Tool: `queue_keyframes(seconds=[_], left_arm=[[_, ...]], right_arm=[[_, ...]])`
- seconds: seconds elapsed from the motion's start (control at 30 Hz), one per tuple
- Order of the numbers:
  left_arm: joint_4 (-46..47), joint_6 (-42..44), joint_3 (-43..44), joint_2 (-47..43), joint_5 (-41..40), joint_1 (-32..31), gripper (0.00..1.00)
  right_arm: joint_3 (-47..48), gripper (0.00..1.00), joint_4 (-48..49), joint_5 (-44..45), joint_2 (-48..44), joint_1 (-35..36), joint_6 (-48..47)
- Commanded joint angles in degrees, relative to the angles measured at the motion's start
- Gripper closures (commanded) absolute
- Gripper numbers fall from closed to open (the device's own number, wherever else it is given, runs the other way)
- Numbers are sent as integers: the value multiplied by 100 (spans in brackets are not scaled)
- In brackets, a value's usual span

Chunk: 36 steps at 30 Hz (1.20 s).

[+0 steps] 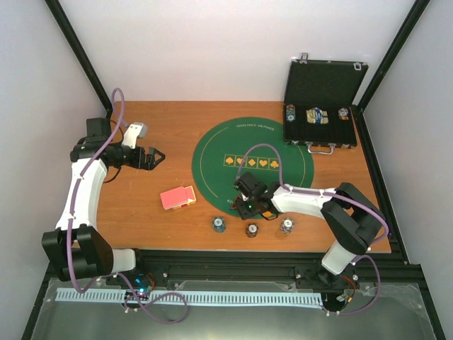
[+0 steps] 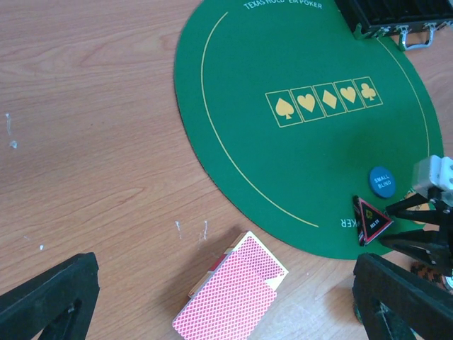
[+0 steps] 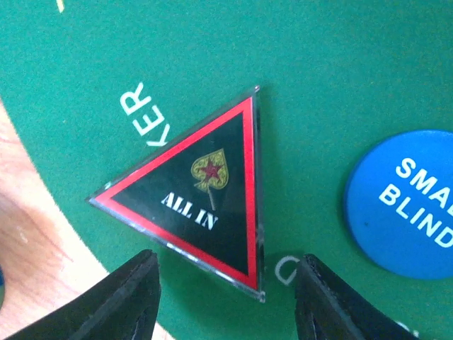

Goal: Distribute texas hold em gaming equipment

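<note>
- the right tool (image 3: 226, 261) is low over the near edge of the green mat (image 1: 212, 159). it is open and has hold of nothing.
- its two black fingers (image 3: 131, 297) stand on either side of the nearest corner of the triangle (image 3: 202, 188). i cannot tell whether they touch it.
- the triangle is dark with a red border and reads "all in". it lies flat on the mat close to its near rim, beside the printed letters "ker".
- the blue disc (image 3: 403, 205), marked "small blind", also lies flat on the mat. it is just beside the triangle, with a strip of green between them.
- the left tool (image 1: 157, 156) hangs above the bare wood on the left of the tabletop (image 1: 156, 127). its fingers are spread wide and nothing is in them.
- the playing cards (image 2: 230, 294) lie red backs up in a small skewed stack. they are on the wood, near the left of the mat's near rim but off it.
- three short stacks of poker chips (image 1: 251, 230) sit in a row on the wood along the near edge of the tabletop, just off the mat and near the right arm.
- the black case (image 1: 322, 78) stands open at the far right corner with its lid upright. more chips sit in its tray, too small to make out.
</note>
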Motion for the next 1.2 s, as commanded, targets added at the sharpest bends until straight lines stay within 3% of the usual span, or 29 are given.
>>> queue_keyframes(seconds=[0.0, 0.1, 0.47, 0.77, 0.97, 1.17], left_arm=[[-112, 113, 91, -107, 241, 18, 0], [-111, 121, 100, -115, 250, 19, 0], [-252, 241, 180, 26, 532, 19, 0], [-661, 229, 305, 258, 327, 27, 0], [-691, 236, 302, 279, 220, 23, 0], [-694, 186, 288, 123, 290, 26, 0]], right_arm=[[248, 49, -58, -94, 285, -48, -225], [396, 57, -76, -207, 483, -41, -219], [1308, 59, -89, -94, 1352, -43, -329], [2834, 62, -208, 58, 2614, -59, -481], [4385, 62, -674, -85, 3531, -66, -594], [5299, 62, -1075, -81, 4058, -167, -616]])
